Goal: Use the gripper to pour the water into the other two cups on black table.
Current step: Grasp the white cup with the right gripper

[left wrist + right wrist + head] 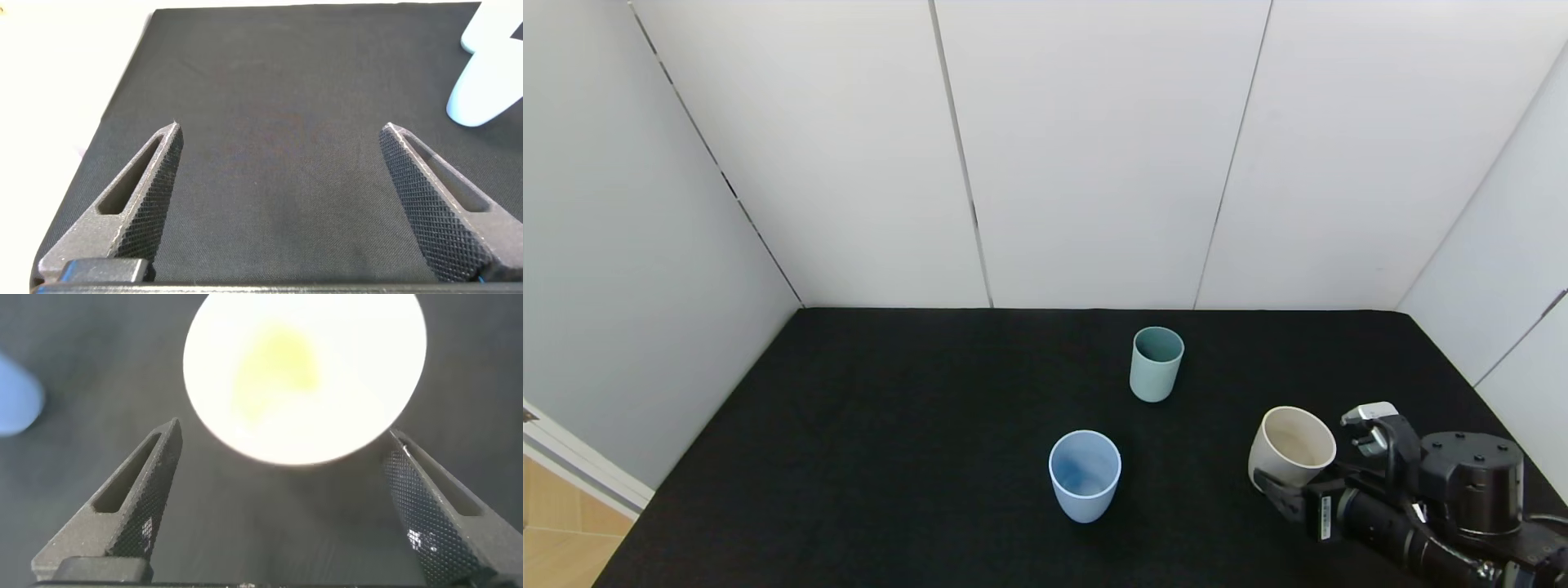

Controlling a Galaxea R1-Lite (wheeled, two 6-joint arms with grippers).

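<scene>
While the right claw (282, 445) stands wide before the cream cup (1291, 448) at 4 o'clock on the counter (890, 425), grasping appears pending; closure should come next.

White wall panels (1094, 155); wood floor (560, 523) at the left.

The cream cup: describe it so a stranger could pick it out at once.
On the black table, look to the robot's right, near the front edge, where the right gripper sits with open fingers either side of the cream cup. It is wider and paler than the light blue cup and the teal-green cup.
</scene>
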